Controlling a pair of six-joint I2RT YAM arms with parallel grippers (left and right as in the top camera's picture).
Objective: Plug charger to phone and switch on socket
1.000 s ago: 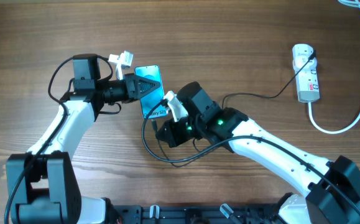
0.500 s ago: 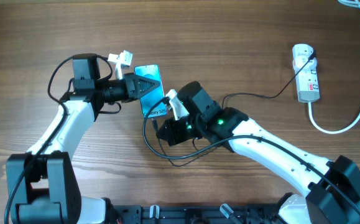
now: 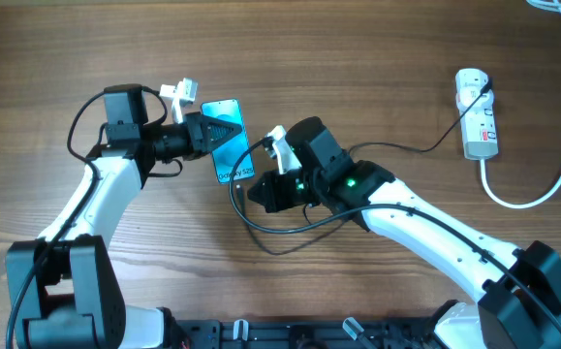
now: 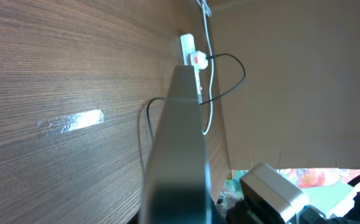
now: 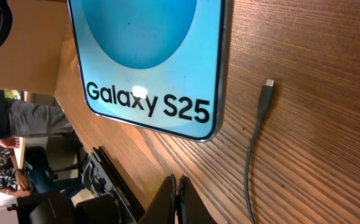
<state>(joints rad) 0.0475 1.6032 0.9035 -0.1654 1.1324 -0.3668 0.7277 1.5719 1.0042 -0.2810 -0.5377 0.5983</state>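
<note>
**A:** Which step is this?

**B:** Reaching for the charger, I'd say. The left gripper (image 3: 220, 133) clamps the phone (image 3: 234, 163), and the right gripper (image 5: 177, 186) is pinched shut, empty. The charger tip (image 5: 266, 93) lies on the table (image 5: 310, 162) beside the phone and needs grabbing next.

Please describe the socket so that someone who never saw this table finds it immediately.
On the wooden table, go to the right edge, away from both arms. The socket lies there, a short white power strip with small red marks. Unlike the turquoise phone on the left, it has the thin black charger plugged in and a thicker white lead trailing away.
</note>
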